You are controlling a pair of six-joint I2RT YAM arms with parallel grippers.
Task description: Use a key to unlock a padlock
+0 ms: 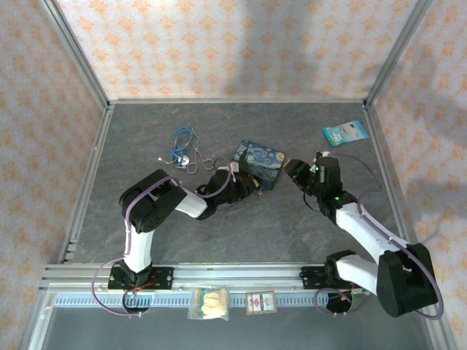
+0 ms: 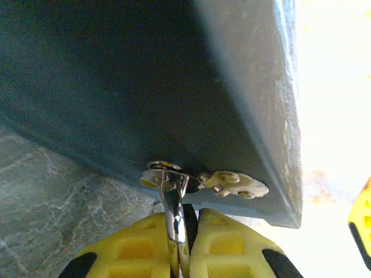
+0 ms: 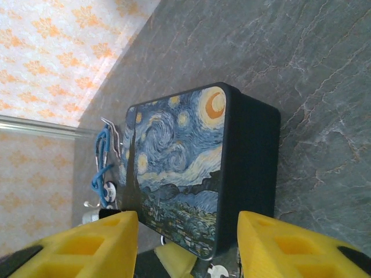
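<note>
The left hand [image 2: 184, 227] sits at 6 o'clock in its wrist view. Its yellow fingers [image 2: 133, 249] are pressed together on a thin shiny metal piece with a dark sliver beside it, which reads as the padlock [image 2: 175, 211]. It is held just above the grey surface [image 2: 46, 197]. Past the fingertips, at about 2 o'clock, the pale metal latch plate is fixed to the side of the box [image 2: 145, 87]. It appears joined to a small round metal part at the padlock's far end, but whether a key sits in the keyhole cannot be told. In the top view the left hand is at the box's 7 o'clock and the right hand [image 1: 298, 173] at its 3 o'clock, near but apart from it. The right hand's fingers [image 3: 87, 243] stand wide apart with nothing between them, the box's painted lid beyond at 12 o'clock. As a judgement, the padlock is secured but no key is seen at it, so the task looks unfinished. No sprung shackle shows, so turning the key and freeing the shackle probably remain.
</note>
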